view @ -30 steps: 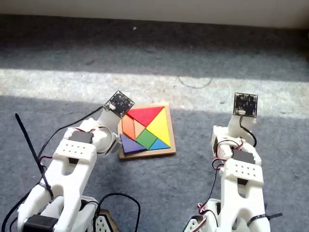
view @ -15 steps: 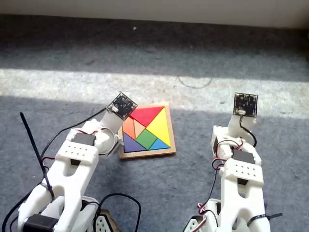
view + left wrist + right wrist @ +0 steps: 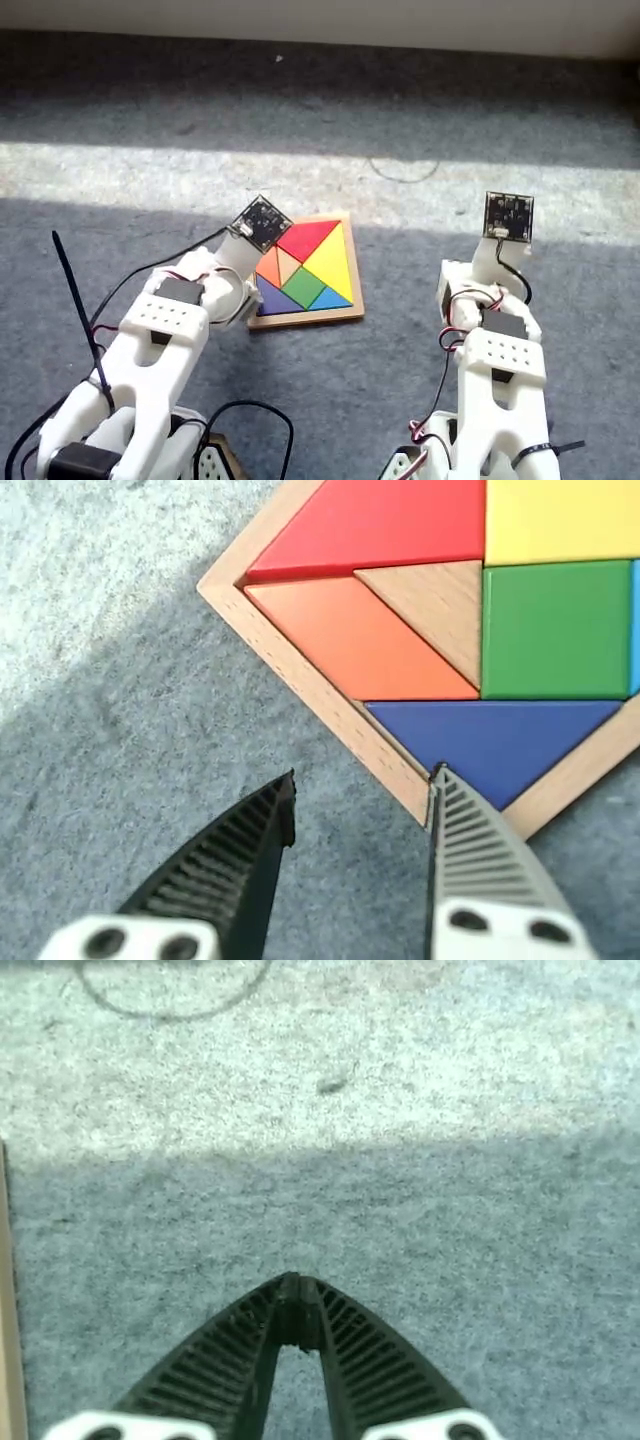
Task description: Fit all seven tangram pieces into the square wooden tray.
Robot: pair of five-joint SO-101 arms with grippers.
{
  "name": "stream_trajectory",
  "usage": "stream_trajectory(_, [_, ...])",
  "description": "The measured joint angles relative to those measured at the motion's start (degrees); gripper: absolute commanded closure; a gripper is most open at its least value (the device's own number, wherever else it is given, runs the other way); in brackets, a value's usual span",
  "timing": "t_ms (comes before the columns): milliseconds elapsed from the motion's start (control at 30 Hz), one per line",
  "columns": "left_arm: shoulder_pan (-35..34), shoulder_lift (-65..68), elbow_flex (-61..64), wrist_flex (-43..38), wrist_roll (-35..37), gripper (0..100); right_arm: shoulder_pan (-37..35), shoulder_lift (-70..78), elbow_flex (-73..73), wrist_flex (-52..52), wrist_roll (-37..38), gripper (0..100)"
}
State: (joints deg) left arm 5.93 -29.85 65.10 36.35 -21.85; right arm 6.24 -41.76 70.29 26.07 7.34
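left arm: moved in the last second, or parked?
Yes. In the high view the left arm has slid right, toward the tray; its tip now covers more of the tray's left edge. The tray itself has not shifted.

White blocky arms [image 3: 500, 370] carry black and red cables [image 3: 250, 403] and ribbed pincer fingers [image 3: 245, 850].
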Motion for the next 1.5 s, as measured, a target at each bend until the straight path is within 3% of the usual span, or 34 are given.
stream_trajectory(500, [0.4,5.1,-2.3,-4.0,4.1,78,0.0,0.0,0.0,0.0,0.0,98.8])
stream_trajectory(733, [0.5,17.1,-14.6,1.6,4.2,82,0.0,0.0,0.0,0.0,0.0,98.8])
stream_trajectory(1000, [0.8,18.6,-16.5,2.1,5.2,82,0.0,0.0,0.0,0.0,0.0,98.8])
stream_trajectory(1367, [0.5,-4.0,-7.3,4.0,9.8,83,0.0,0.0,0.0,0.0,0.0,98.8])
stream_trajectory(1500, [-3.6,-13.3,-3.2,4.3,16.5,83,0.0,0.0,0.0,0.0,0.0,98.9])
